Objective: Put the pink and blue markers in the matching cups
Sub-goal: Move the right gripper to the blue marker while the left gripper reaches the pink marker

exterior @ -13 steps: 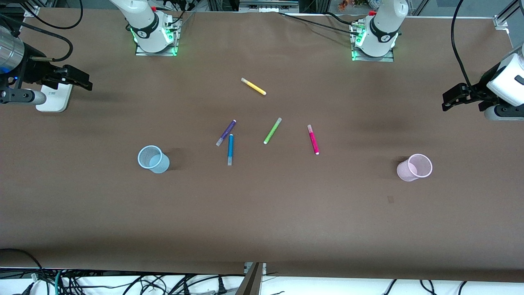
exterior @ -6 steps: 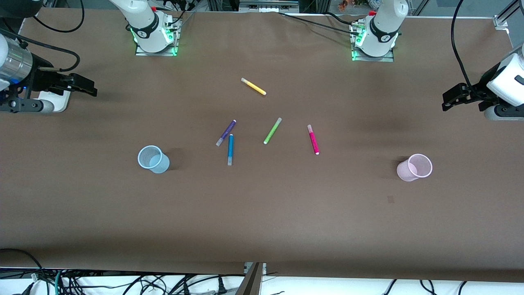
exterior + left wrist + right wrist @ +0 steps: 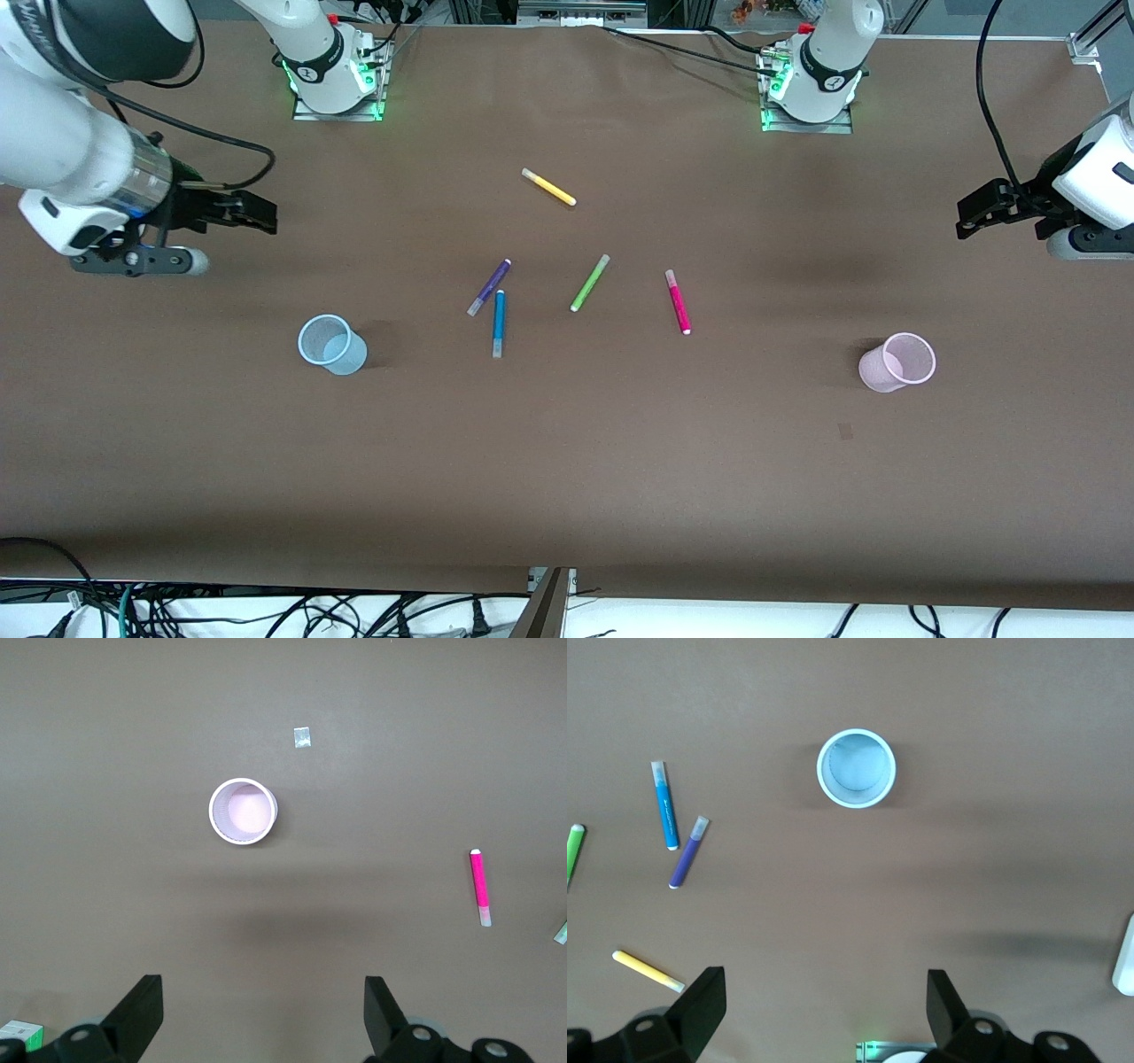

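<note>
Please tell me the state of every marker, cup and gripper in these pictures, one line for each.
Blue marker: lying flat, untouched.
Pink marker: lying flat, untouched.
Purple marker: lying flat.
Green marker: lying flat.
Yellow marker: lying flat.
Blue cup: upright, empty.
Pink cup: upright, empty.
Left gripper: open, holding nothing.
Right gripper: open, holding nothing.
</note>
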`<state>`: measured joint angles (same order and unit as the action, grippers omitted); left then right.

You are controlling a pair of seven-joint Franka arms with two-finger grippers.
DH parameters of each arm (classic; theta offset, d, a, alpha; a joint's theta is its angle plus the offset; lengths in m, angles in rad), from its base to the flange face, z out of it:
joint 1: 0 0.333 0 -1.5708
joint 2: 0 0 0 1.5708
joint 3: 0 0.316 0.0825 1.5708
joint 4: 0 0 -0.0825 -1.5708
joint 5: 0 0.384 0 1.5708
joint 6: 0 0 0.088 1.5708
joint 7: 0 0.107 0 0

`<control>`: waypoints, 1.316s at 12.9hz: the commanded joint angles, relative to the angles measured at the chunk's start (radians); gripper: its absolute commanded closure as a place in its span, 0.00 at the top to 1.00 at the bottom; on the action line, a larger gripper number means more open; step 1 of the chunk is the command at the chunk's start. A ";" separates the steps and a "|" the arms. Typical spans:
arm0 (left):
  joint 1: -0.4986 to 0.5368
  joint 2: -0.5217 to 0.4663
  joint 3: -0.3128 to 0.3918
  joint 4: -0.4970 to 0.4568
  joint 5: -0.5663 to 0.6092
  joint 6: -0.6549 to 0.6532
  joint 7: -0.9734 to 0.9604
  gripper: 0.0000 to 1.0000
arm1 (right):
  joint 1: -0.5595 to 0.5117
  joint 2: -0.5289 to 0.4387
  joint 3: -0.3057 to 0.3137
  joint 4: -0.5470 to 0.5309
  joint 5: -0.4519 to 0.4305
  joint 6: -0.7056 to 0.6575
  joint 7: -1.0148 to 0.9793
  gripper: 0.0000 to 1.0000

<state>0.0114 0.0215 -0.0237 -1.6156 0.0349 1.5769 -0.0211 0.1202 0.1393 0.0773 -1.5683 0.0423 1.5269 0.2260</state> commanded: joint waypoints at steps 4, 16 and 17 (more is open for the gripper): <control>-0.013 0.049 -0.038 0.034 -0.018 -0.113 0.007 1.00 | 0.097 0.138 -0.002 0.016 0.002 0.143 0.156 1.00; -0.033 0.208 -0.171 -0.075 -0.018 0.020 -0.139 1.00 | 0.331 0.479 -0.004 0.002 -0.009 0.502 0.357 1.00; -0.036 0.225 -0.192 -0.082 -0.017 0.053 -0.190 1.00 | 0.341 0.503 -0.004 0.002 -0.009 0.534 0.357 1.00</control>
<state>-0.0136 0.2178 -0.1809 -1.6818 0.0254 1.5768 -0.1266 0.4443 0.6013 0.0788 -1.5753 0.0405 2.0137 0.5721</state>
